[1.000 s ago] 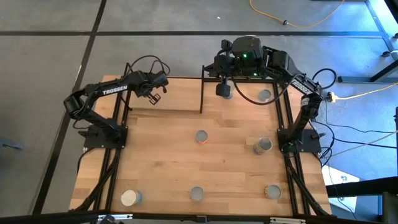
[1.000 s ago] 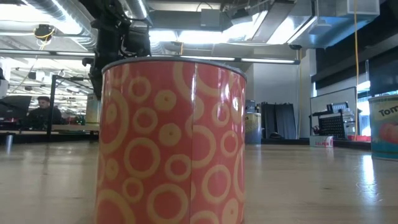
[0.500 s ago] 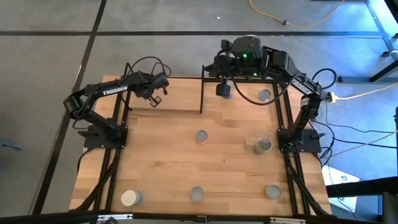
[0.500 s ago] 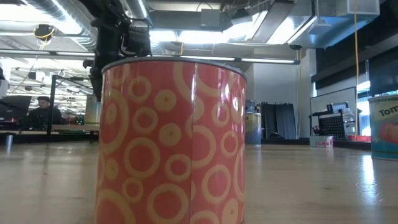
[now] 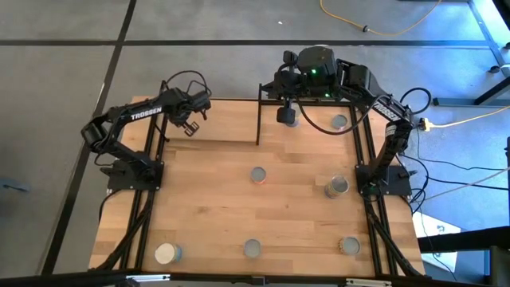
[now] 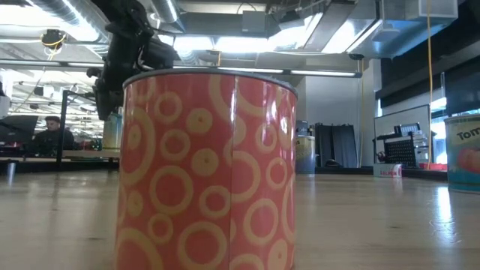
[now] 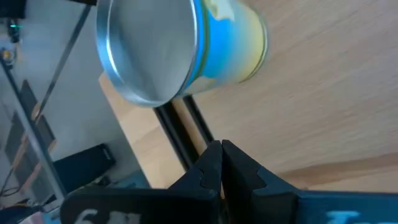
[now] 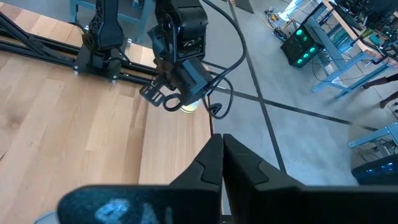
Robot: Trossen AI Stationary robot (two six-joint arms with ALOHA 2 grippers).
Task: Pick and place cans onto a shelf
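In the low view an orange-red can (image 6: 208, 169) stands so close that the picture's lower edge cuts off its base, and it hides most of the table behind it. A second can (image 6: 463, 154) is cut by that view's right edge, so only a few letters of its label show. In the left wrist view a blue-and-yellow can (image 7: 180, 50) is cropped at the top. From above, the can beside the left gripper (image 5: 188, 125) is hidden under the arm, and the one by the right gripper (image 5: 284, 114) is mostly covered. Can labels there are too small to read.
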